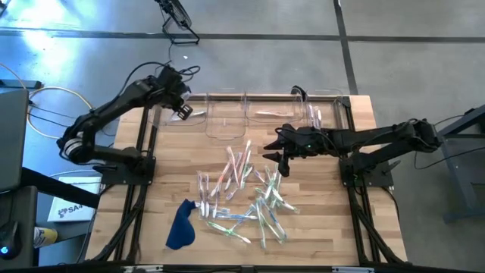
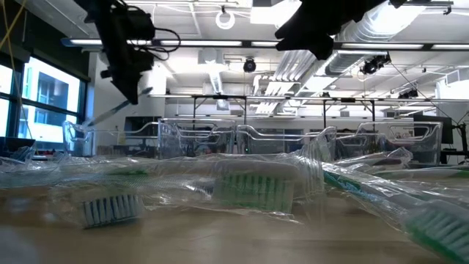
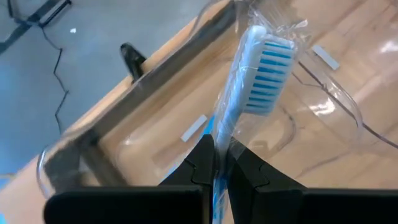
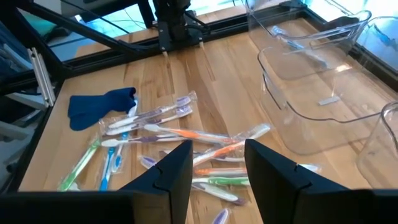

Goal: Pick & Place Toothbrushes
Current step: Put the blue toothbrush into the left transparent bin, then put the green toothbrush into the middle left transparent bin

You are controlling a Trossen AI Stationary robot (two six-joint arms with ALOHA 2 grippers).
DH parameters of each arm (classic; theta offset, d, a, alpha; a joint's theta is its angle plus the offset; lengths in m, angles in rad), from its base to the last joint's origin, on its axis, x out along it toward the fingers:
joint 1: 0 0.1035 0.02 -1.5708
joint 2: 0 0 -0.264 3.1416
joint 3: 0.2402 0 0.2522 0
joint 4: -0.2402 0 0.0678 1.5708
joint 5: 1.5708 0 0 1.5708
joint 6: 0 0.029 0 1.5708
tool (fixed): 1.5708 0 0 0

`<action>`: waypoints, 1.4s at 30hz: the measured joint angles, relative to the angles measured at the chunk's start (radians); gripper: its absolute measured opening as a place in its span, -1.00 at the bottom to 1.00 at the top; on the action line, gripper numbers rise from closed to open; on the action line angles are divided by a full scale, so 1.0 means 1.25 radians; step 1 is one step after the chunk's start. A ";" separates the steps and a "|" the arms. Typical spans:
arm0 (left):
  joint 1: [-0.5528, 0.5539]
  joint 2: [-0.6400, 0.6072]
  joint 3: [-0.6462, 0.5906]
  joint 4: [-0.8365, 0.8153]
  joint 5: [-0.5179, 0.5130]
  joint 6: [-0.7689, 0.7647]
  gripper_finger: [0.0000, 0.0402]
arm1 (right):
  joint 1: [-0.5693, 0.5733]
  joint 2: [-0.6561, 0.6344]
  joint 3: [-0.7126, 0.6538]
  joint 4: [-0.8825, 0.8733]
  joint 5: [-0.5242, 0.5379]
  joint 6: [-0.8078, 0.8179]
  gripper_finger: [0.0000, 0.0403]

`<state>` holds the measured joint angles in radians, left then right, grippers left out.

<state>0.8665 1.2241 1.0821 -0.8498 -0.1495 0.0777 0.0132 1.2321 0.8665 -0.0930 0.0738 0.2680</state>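
Left gripper point(image 3: 216, 163) is pinching a blue toothbrush point(image 3: 258, 71) over the leftmost clear bin point(image 1: 168, 115). Right gripper point(image 4: 217, 163), fingers spread, hovers above the pile of toothbrushes point(image 1: 246, 193) mid-table (blue cloth point(image 1: 180, 225) lies just beside it, nothing blocking).

L arm bent at the elbow, reaching to the table's far-left edge; left gripper point(image 3: 219, 163) pinched tight (a slim handle between the fingers). R arm stretched toward table centre, right gripper point(image 4: 217, 163) raised, fingers apart, nothing held.
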 joint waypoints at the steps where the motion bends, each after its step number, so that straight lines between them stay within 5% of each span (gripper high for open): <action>1: -0.001 0.014 0.000 0.012 -0.001 0.019 -0.94 | 0.000 0.001 0.000 0.000 0.000 0.000 -0.31; 14: 0.028 0.158 0.000 0.054 -0.029 0.090 -0.94 | 0.000 0.002 0.000 -0.018 -0.003 0.040 -0.31; 22: 0.058 0.203 0.000 0.053 0.028 0.080 -0.93 | 0.000 0.002 0.000 -0.021 -0.002 0.040 -0.31; 32: 0.057 0.212 0.000 0.076 0.023 0.081 -0.28 | 0.000 0.002 0.000 -0.056 -0.004 0.040 -0.31; 42: 0.056 0.212 0.000 0.092 0.023 0.074 -0.20 | 0.000 0.002 0.000 -0.059 0.004 0.040 -0.31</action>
<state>0.9360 1.4887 1.0824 -0.7344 -0.1206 0.1706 0.0132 1.2343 0.8665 -0.1669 0.0786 0.3176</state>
